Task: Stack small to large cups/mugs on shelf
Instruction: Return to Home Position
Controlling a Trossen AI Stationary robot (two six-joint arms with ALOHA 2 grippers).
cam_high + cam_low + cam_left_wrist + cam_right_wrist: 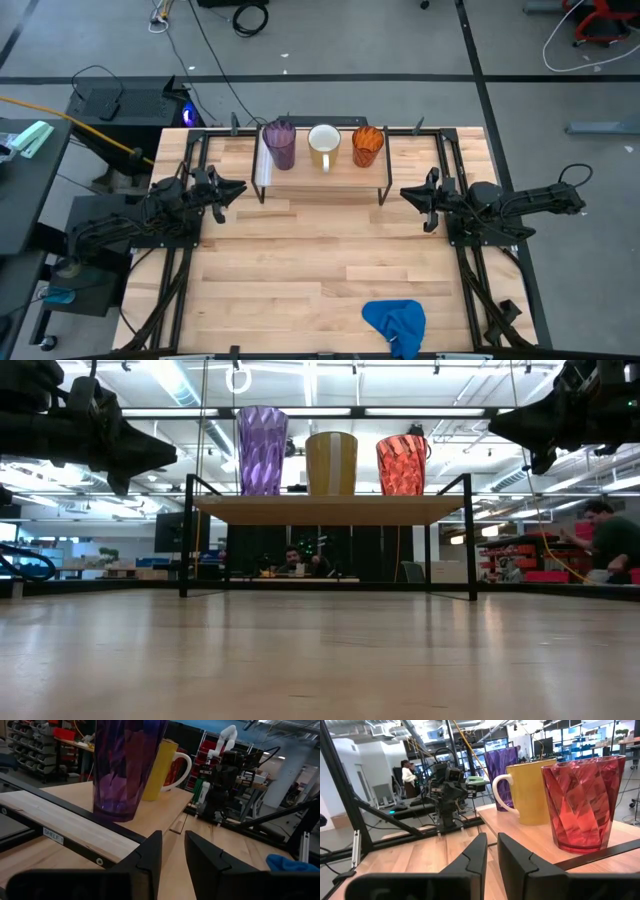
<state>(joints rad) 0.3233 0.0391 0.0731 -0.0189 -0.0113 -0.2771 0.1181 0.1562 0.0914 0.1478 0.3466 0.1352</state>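
Observation:
Three cups stand upright on their bases, side by side along the shelf (320,182) at the table's far edge. They are a purple tumbler (279,144), a mug (324,146) that is yellow outside and white inside, and an orange cup (367,146). None sits inside another. The mug's handle (325,166) points toward the table's near edge. My left gripper (240,188) hovers level off the shelf's left end and points toward it. My right gripper (405,192) does the same off the right end. Each shows a narrow gap between its fingers (173,840) (492,842), with nothing in it.
A crumpled blue cloth (395,322) lies at the table's near edge, right of the middle. Black frame rails (190,230) (462,250) run along both sides of the table. Bare wood (320,260) stretches between the shelf and the cloth. People (610,540) show in the room beyond.

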